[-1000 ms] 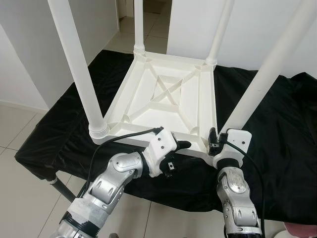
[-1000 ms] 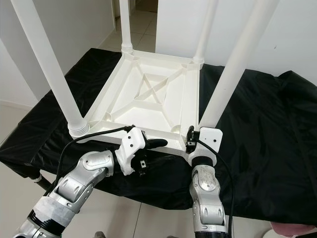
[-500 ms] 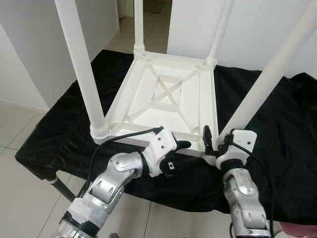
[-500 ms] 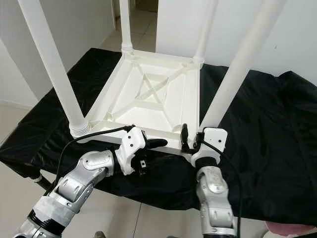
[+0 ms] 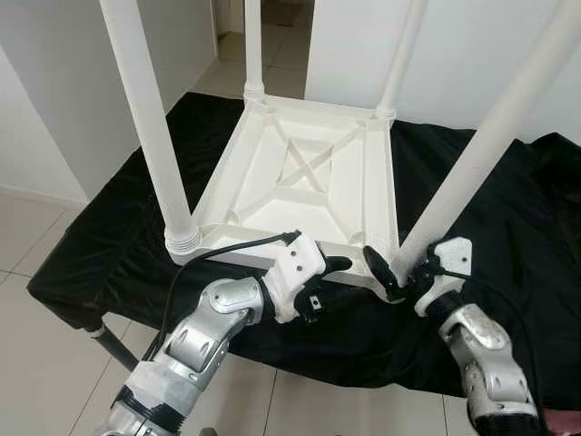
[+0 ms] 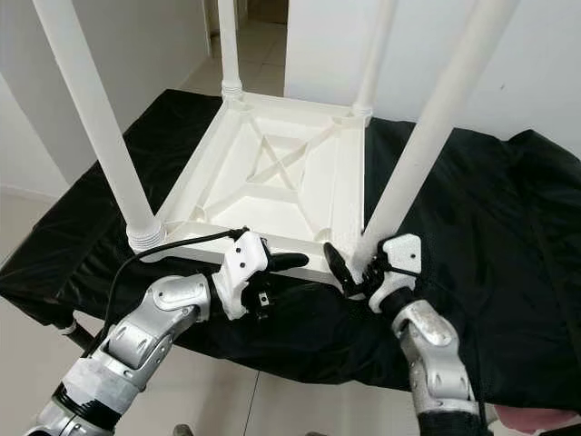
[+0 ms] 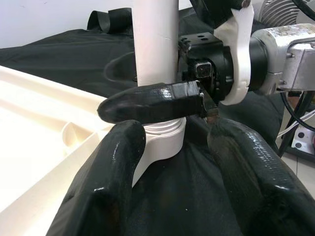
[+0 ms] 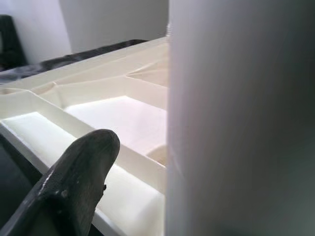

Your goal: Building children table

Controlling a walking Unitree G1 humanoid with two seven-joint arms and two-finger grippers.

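A white children's table (image 5: 263,173) lies upside down on a black cloth, its legs pointing up. My right gripper (image 5: 392,269) is open around the base of the near-right leg (image 5: 472,163). One black finger (image 7: 147,102) crosses the leg's front; the other is hidden behind it. In the right wrist view a gap separates that finger (image 8: 78,182) from the leg (image 8: 236,118). My left gripper (image 5: 329,283) is open at the table's near rim, just left of that leg. One of its fingers lies over the rim and the other is lower, against the cloth.
The black cloth (image 5: 508,236) covers a low table whose near edge is close to my arms. The near-left leg (image 5: 150,127) and two far legs stand tall. Pale tiled floor (image 5: 36,363) lies to the left, white walls behind. A pink object (image 5: 563,422) sits at the lower right.
My right wrist has swung out to the right of the near-right leg, and its finger now points left across the leg's base instead of upright. The left arm has stayed put.
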